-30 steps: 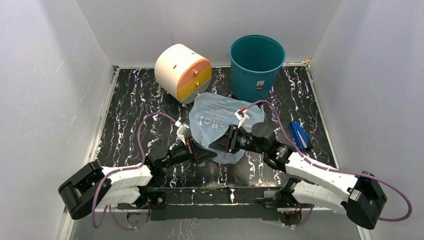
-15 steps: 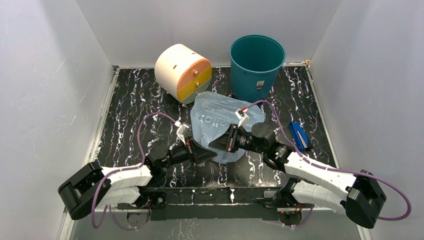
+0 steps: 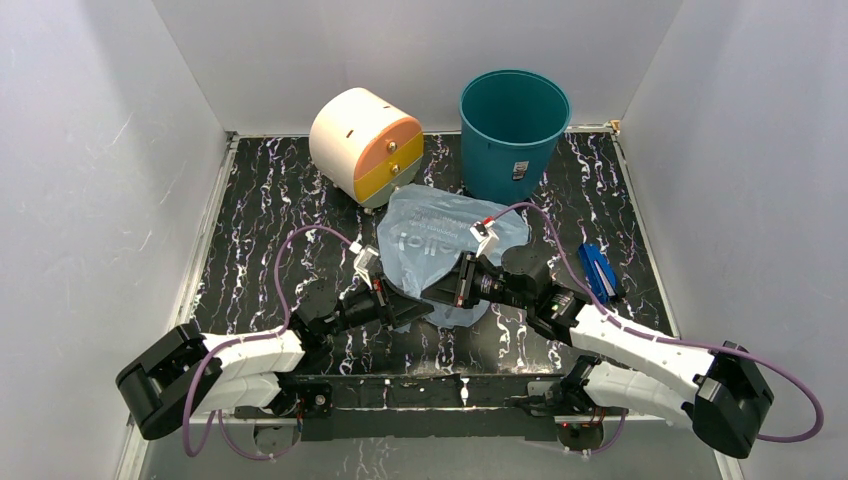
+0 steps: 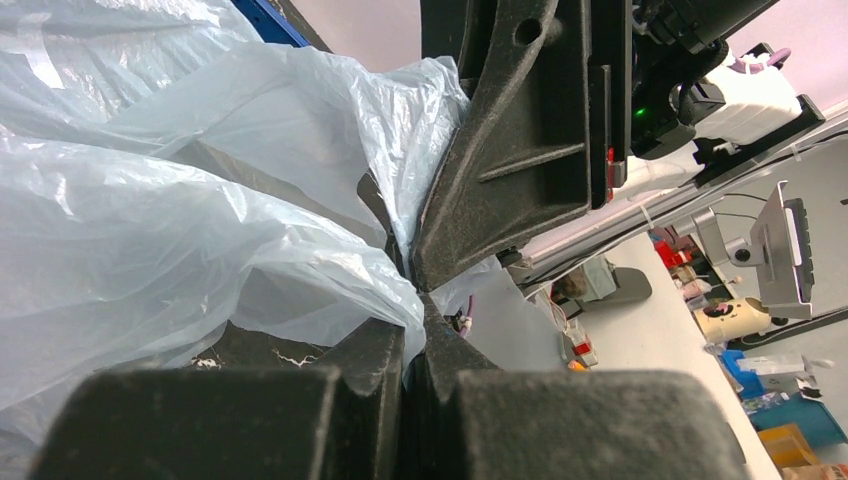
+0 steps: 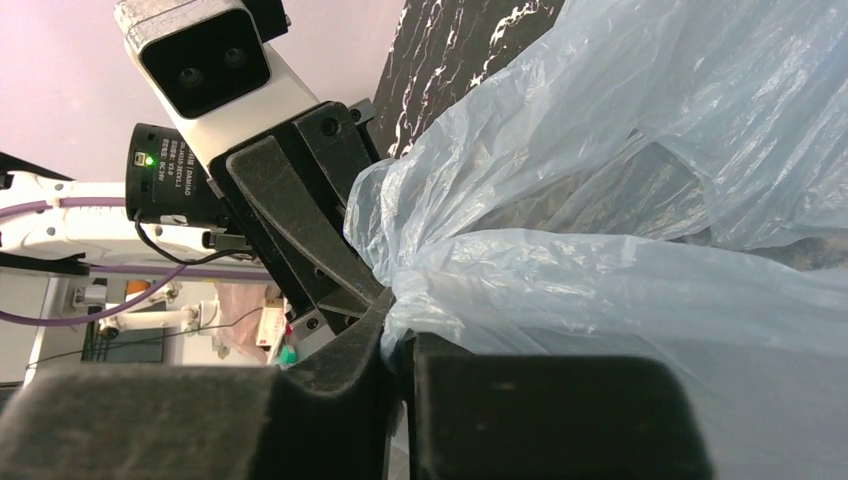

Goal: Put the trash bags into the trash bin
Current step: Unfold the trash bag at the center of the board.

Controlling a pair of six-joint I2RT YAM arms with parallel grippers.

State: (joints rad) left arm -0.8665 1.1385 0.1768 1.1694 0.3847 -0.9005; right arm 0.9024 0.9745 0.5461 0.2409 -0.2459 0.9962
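Note:
The pale blue trash bag [image 3: 432, 232] lies crumpled on the black marbled table [image 3: 255, 215], just in front of the teal trash bin [image 3: 513, 125], which stands upright at the back. Both grippers meet at the bag's near edge. My left gripper [image 3: 424, 312] is shut, with a fold of the bag [image 4: 200, 240] pinched between its fingers [image 4: 408, 310]. Close beside it, my right gripper [image 3: 433, 292] has its jaws [image 5: 402, 315] pressed together on another bunch of the same plastic [image 5: 600, 270]. Each wrist view shows the other gripper's dark fingers almost touching its own.
A cream and orange drum-shaped box [image 3: 365, 145] stands left of the bin, touching the bag's far corner. A small dark blue flat object [image 3: 597, 270] lies at the right, beside the right arm. White walls close in the table on three sides.
The right gripper's jaws have closed onto the bag's near edge. The bag's surface shifted slightly. The left gripper stayed shut and in place.

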